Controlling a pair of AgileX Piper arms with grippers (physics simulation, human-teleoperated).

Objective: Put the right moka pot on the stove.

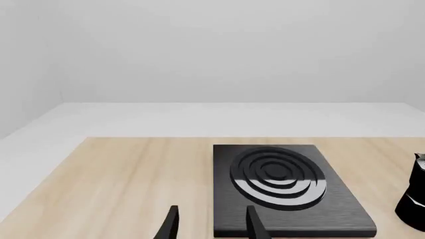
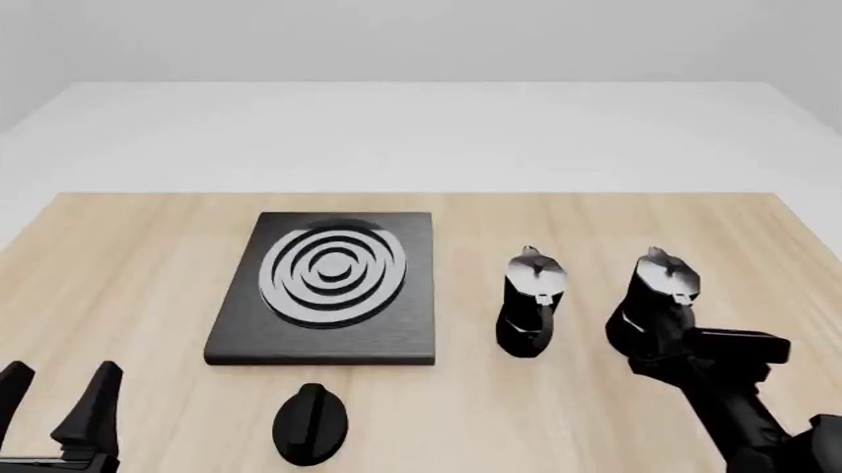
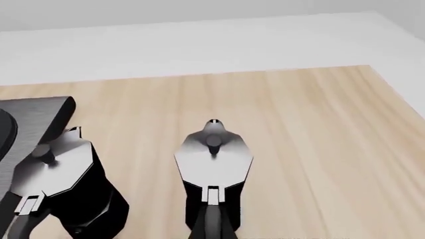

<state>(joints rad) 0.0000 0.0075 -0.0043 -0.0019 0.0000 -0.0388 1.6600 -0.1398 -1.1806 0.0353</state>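
Front view: we see the right moka pot (image 2: pixel 658 296) upright on the table (image 2: pixel 145 246), rightmost of two, just beside the other moka pot (image 2: pixel 530 301), which stands between it and the stove (image 2: pixel 331 286). Our right gripper (image 2: pixel 677 350) is right behind it, at the handle side; fingers hidden, grip state we cannot tell. Left gripper (image 2: pixel 59 399) is spread, empty, well apart. Pot: black faceted body, silvery lid, top knob.
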